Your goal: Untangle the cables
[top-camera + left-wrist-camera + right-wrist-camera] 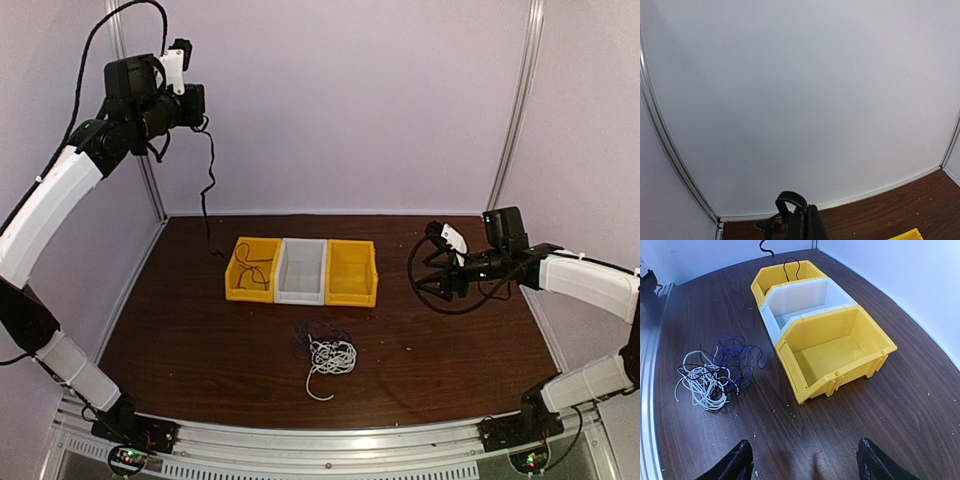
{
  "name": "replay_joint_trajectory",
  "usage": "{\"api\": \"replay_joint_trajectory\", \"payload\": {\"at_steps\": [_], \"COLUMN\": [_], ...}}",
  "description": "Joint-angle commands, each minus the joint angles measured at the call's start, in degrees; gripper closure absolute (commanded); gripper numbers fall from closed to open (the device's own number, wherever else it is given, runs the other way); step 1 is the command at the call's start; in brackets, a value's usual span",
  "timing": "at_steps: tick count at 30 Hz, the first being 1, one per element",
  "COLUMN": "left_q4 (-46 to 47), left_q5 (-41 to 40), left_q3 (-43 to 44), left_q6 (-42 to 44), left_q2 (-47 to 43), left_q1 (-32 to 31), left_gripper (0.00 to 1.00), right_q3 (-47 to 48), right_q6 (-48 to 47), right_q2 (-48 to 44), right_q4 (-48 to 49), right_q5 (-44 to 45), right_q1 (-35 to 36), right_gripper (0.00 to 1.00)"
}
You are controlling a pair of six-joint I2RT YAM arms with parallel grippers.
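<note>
My left gripper (pixel 199 106) is raised high at the back left, shut on a black cable (pixel 209 185). That cable hangs down with its free end in the air. In the left wrist view the fingers (pixel 807 215) are pressed together, with a loop of the black cable (pixel 788 199) beside them. A tangle of white cable (pixel 332 357) and dark purple cable (pixel 303 335) lies on the table in front of the bins. The right wrist view shows the white cable (pixel 699 384) and purple cable (pixel 735 356) at the left. My right gripper (pixel 437 268) (pixel 805 467) hovers open and empty at the right.
Three bins stand in a row mid-table: yellow, white (pixel 301 285) and yellow (pixel 351 287). In the right wrist view the near yellow bin (pixel 875 347) and the white bin (pixel 771 320) hold nothing, and the far yellow bin (pixel 760 282) holds black cable. White walls enclose the brown table (pixel 450 350).
</note>
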Motion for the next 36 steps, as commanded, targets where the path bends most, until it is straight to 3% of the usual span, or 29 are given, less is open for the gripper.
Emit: {"api": "replay_joint_trajectory", "payload": {"at_steps": [1,12,22,36], "left_q4": [1.4,1.6,5.7,13.3], "left_q5": [4.6,9.5,13.0,24.4], "left_q3": [2.9,3.5,-7.1,-21.0], "left_q6": [-0.4,-3.0,-6.9,-14.8], "left_q2": [1.4,3.0,3.7,5.0], "left_q1": [0.4,0.4,0.4,0.3], "left_gripper": [1.00,1.00,1.00,1.00], "right_q3": [-0.1,-0.2,-0.3,-0.4], "right_q6": [0.1,-0.3,-0.7,-1.2], "right_q2": [-0.3,-0.1,0.0,0.5], "right_q4": [-0.1,-0.3,-0.4,-0.5], "right_q5": [-0.6,-0.4,-0.4,-0.2], "right_q1": [-0.6,-0.7,-0.7,-0.8], "right_gripper": [0.28,0.28,0.28,0.28]}}
